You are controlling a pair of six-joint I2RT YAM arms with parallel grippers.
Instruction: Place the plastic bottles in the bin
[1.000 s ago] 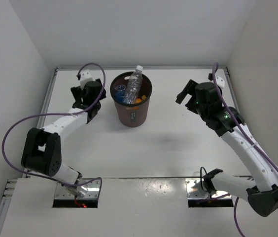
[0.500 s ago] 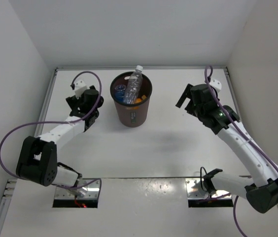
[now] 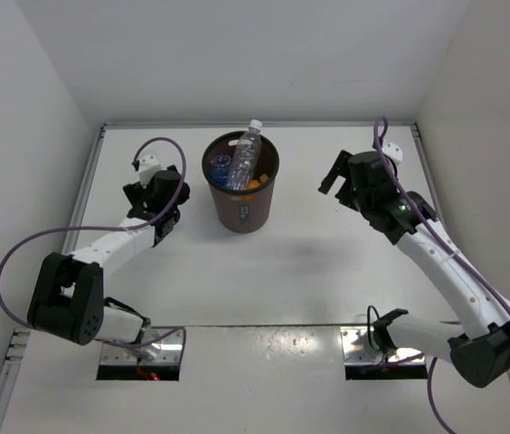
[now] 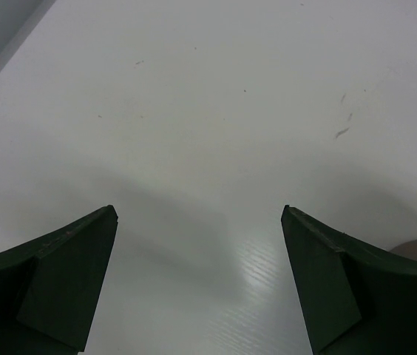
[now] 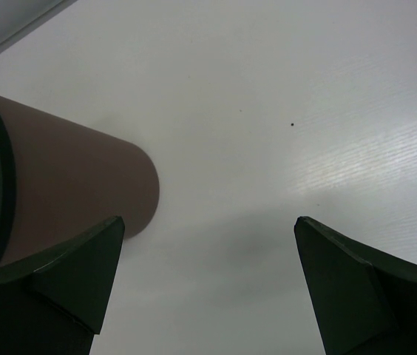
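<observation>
The dark brown bin point(image 3: 242, 206) stands upright at the back middle of the table. A clear labelled bottle point(image 3: 247, 155) leans inside it, its white cap poking over the far rim. An orange bottle point(image 3: 253, 184) and a blue-capped one point(image 3: 221, 165) show lower inside. The slim clear bottle is hidden. My left gripper point(image 3: 157, 220) is open and empty, left of the bin; its view point(image 4: 199, 214) shows bare table. My right gripper point(image 3: 332, 181) is open and empty, right of the bin. The bin's side point(image 5: 68, 185) fills the left of its view point(image 5: 208, 222).
White walls close in the table on the left, back and right. A raised rail point(image 3: 92, 172) runs along the table's left edge. The arm bases sit at the near edge.
My left gripper has drawn back toward the near side, away from the bin. My right gripper has lowered slightly. The bottles in the bin have not moved.
</observation>
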